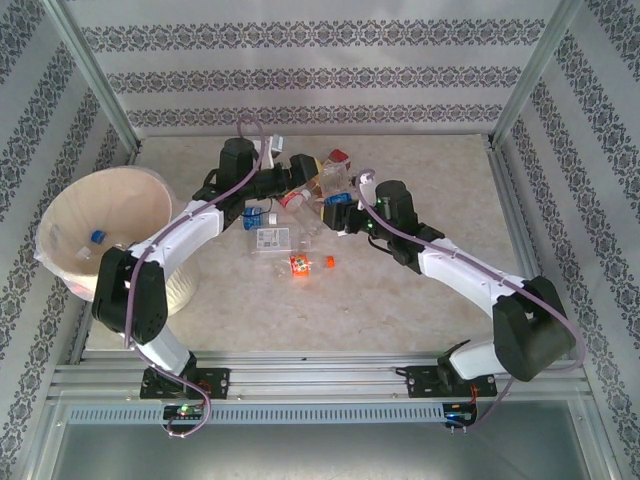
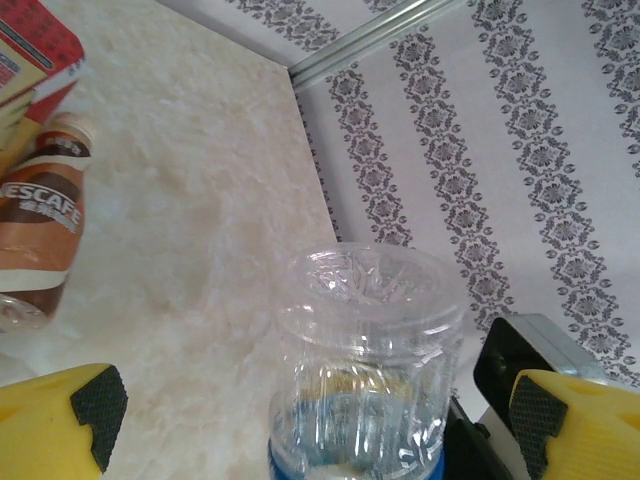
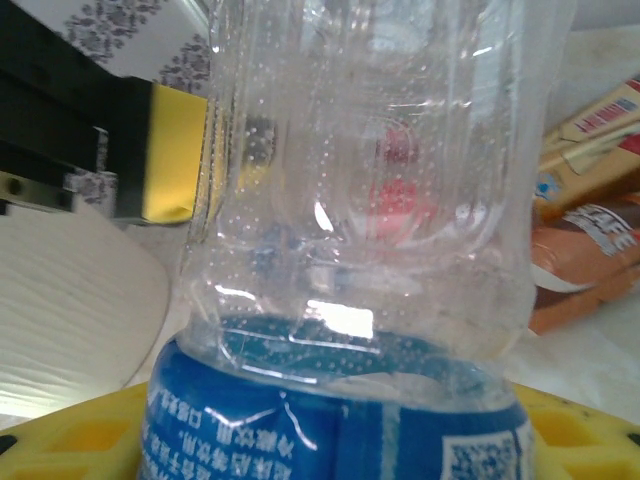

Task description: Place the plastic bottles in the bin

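My right gripper (image 1: 340,212) (image 3: 330,445) is shut on a clear plastic bottle (image 3: 360,180) with a blue label, its yellow jaws pressed around the label end. In the left wrist view a clear blue-labelled bottle (image 2: 365,350) stands between the wide-open fingers (image 2: 95,405) of my left gripper (image 1: 297,180) (image 2: 315,410), and no pad touches it. A yellow left finger (image 3: 180,150) sits close beside the bottle held by the right gripper. More plastic bottles (image 1: 272,238) lie on the table below both grippers. The cream bin (image 1: 120,200) stands at the far left with bottles (image 1: 97,237) inside.
A brown Nescafe bottle (image 2: 40,230) (image 3: 590,260) and a red carton (image 2: 30,50) lie just past the grippers. A small orange bottle (image 1: 299,264) and an orange cap (image 1: 327,263) rest in mid-table. Patterned walls and metal posts enclose the table.
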{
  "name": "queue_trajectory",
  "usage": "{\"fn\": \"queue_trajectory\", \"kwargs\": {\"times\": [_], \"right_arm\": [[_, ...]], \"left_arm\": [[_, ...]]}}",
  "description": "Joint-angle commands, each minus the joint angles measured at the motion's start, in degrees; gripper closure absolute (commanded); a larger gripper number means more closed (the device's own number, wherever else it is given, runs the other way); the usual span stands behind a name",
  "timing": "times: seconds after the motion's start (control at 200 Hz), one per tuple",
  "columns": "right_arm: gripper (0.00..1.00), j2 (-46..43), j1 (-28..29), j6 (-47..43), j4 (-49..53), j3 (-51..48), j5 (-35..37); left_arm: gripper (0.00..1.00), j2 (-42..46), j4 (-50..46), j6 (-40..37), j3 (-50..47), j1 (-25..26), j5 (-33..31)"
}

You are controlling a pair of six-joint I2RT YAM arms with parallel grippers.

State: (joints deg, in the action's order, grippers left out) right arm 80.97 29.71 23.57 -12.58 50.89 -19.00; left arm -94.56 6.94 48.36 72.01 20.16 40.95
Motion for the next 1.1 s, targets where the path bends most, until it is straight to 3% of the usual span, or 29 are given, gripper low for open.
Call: {"fn": "queue_trajectory", "kwargs": {"times": [0.0,0.135,0.265,0.345,0.4,0.535,0.685,0.869,1.094], "right_arm": [[0.57,1.5,1.1,-1.7,-3.1,2.9,-3.7],[0.57,3.2,1.8,-1.4,-3.7,5.0,-5.1],[0.56,3.7,2.4,-2.4,-3.7,6.3,-7.2],[0.56,3.9,2.5,-2.5,-3.1,6.6,-7.9],[0.55,3.9,2.5,-2.8,-2.7,6.8,-8.4],[0.44,3.9,2.1,-2.1,-2.1,6.8,-10.1],[0.33,3.4,1.5,-3.4,-0.3,6.8,-11.9],[0.03,0.4,-0.2,-7.5,6.6,6.3,-14.0],[0.02,-6.7,-4.2,-9.4,12.3,3.4,-15.0]], "left_arm": [[0.00,-2.3,3.0,1.3,3.0,2.0,2.2],[0.00,-4.0,4.9,1.5,4.1,3.9,4.1],[0.00,-4.7,-0.1,0.5,5.5,4.3,0.2],[0.10,-5.0,-1.9,0.5,6.3,4.2,-0.8],[0.22,-5.1,-1.8,0.5,6.4,4.2,-0.9],[0.40,-5.1,-3.3,-0.3,6.9,4.1,-1.0],[0.43,-4.3,-5.0,-0.9,6.8,3.6,-2.7],[0.46,-3.4,-7.2,-1.0,6.9,2.8,-6.3],[0.48,-0.5,-13.1,-4.0,6.8,2.3,-14.3]]}}
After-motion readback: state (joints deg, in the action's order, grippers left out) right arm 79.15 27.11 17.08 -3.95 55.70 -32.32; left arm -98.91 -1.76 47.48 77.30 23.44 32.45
